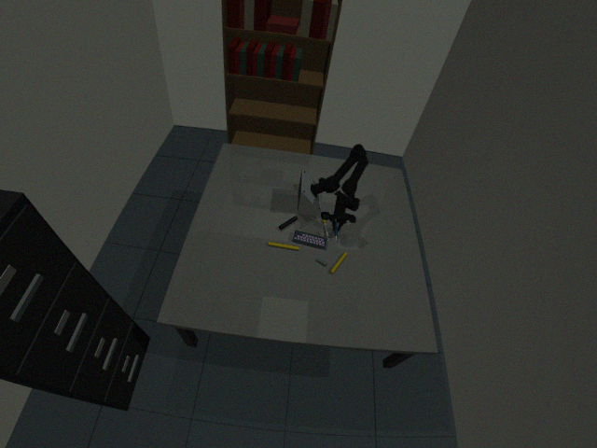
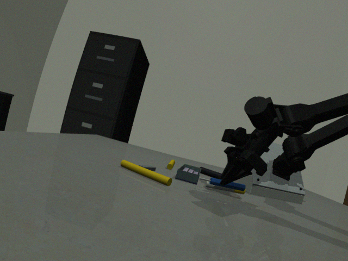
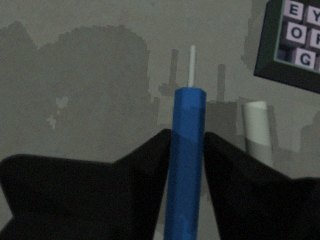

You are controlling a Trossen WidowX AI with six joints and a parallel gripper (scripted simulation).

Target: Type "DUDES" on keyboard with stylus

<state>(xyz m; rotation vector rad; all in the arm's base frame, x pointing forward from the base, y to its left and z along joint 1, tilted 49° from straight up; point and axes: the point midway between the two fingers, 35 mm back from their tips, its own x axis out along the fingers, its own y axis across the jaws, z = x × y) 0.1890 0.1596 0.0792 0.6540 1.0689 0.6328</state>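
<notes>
The jaws are clamped on the blue stylus (image 3: 186,165), whose rear end is cut off below, and only a corner of the keyboard (image 3: 292,42) shows

1. The place was an office or study, dimly lit, with plain grey walls and a tiled floor (image 1: 250,385).
2. A wooden bookshelf (image 1: 277,77) stood at the top centre of the top view, holding red and teal books.
3. A black filing cabinet (image 2: 104,89) with labelled drawers filled the upper left of the exterior view.
4. A grey bench (image 1: 231,289) in mid-frame carried a small keyboard (image 1: 310,239), markers and pens.
</notes>
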